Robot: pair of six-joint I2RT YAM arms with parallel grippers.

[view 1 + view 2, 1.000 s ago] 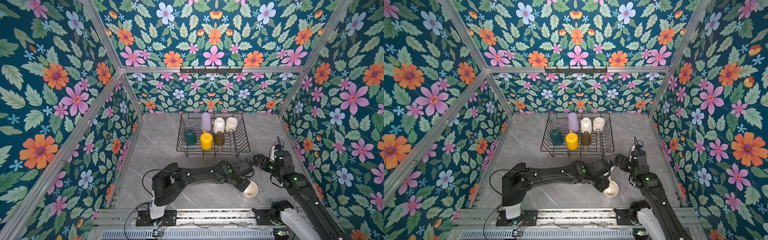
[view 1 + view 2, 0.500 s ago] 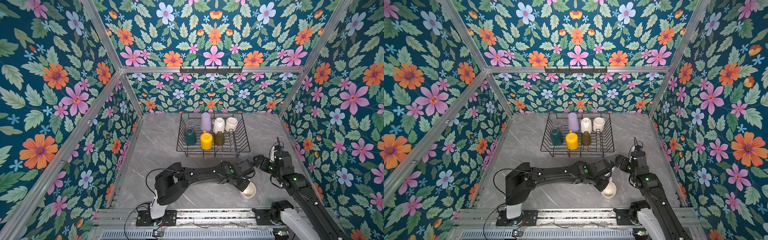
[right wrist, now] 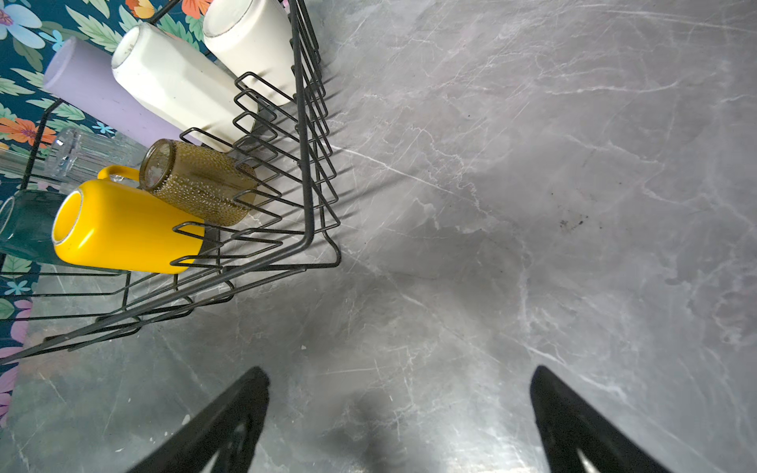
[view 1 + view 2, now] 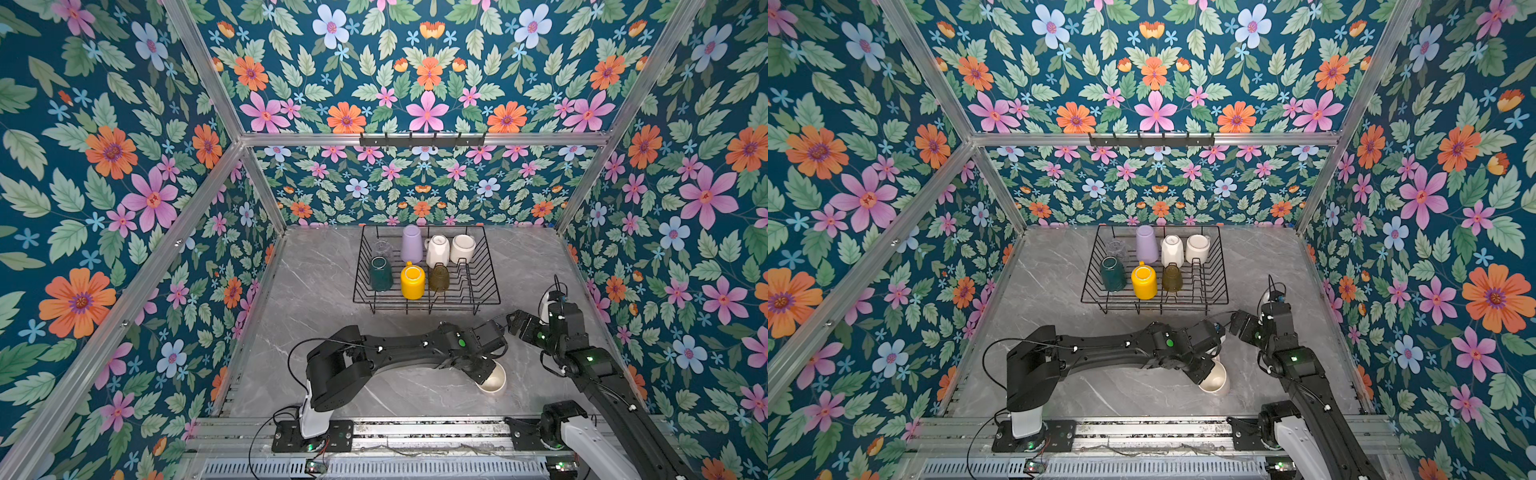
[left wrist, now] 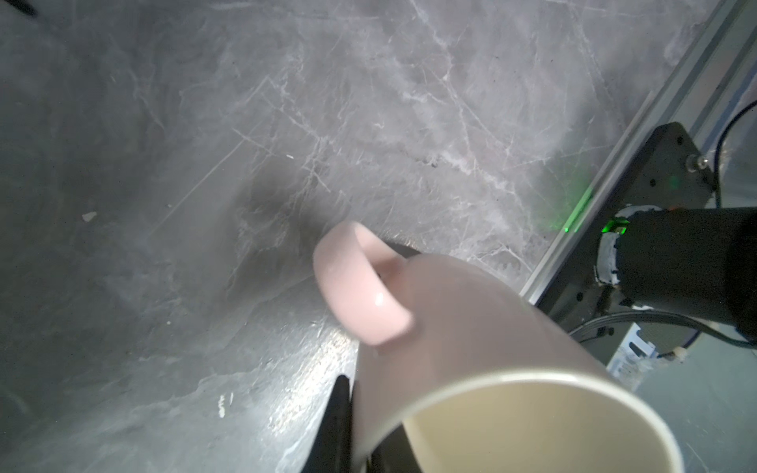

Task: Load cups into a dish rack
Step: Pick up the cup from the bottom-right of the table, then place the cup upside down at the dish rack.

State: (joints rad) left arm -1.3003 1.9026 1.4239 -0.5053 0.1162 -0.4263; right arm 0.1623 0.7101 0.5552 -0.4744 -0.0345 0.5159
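With your left hand (image 4: 483,371) clenched on the pink mug (image 4: 493,380) by its wall, low at the tabletop (image 4: 332,291), and your right hand (image 3: 399,370) released and empty nearby, the pickup looks made; next lift it forward into the rack (image 4: 492,264), at its free near corner.

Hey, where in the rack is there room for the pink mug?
The rack is free at its front right corner: bare prongs, bordered by the olive glass on its left and a white mug behind. The back row is full; the green mug and yellow mug fill the front left. The table left of the rack is bare.
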